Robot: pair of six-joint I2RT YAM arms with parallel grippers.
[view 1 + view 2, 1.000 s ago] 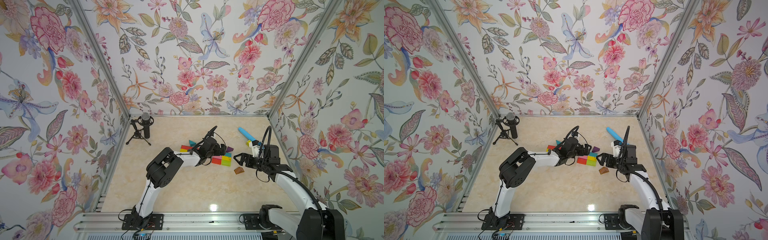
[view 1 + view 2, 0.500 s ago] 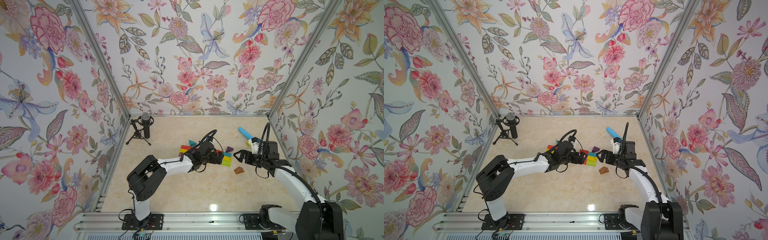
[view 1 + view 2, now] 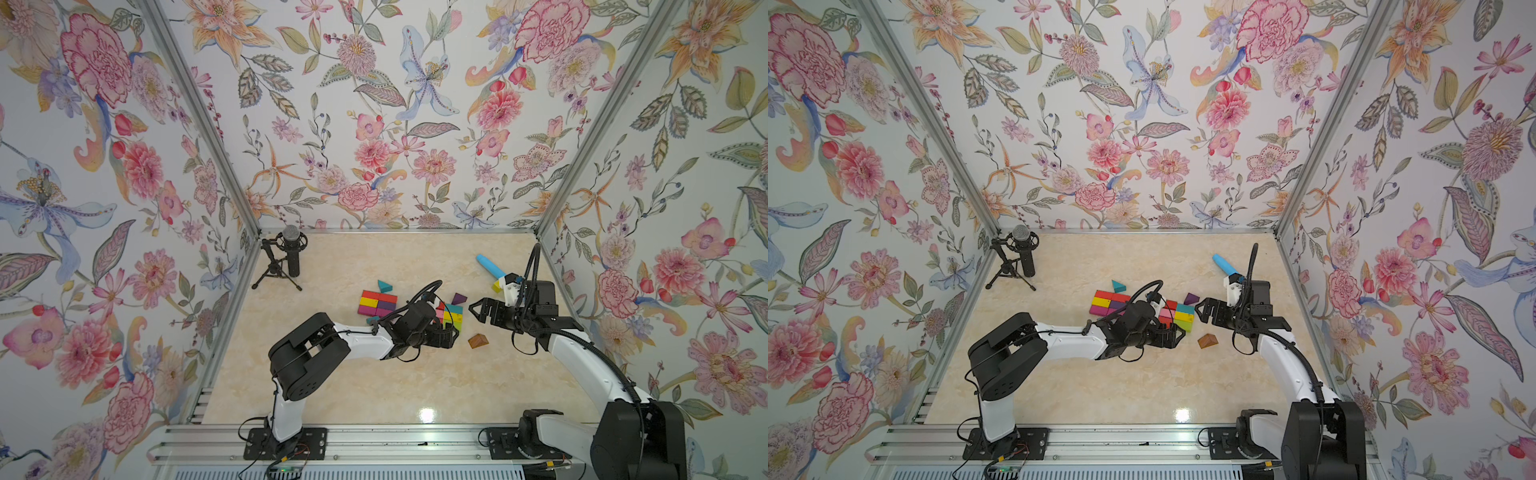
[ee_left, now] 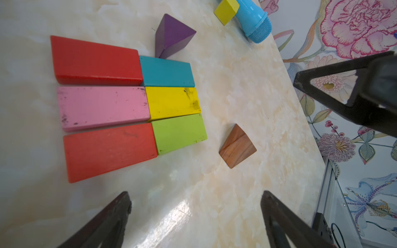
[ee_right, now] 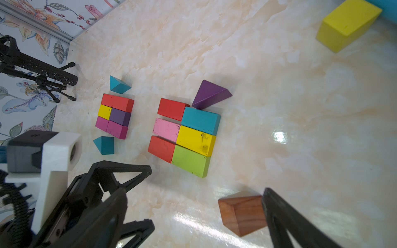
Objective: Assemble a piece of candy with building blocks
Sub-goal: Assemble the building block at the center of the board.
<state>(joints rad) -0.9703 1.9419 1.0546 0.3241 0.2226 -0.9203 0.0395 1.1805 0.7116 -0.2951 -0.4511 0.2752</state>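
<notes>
- The brown wedge (image 4: 237, 146) is bare wood with lines in it.
- The pink block (image 4: 103, 107) has dull paint, chipped at the edges.
- The table (image 4: 247, 85) is smooth and shiny.

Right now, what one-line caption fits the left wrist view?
Open left gripper hovers before a six-brick panel, a brown wedge lying loose beside it.

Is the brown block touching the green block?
No, the brown block sits alone, with a clear gap between it and the green block.
</notes>
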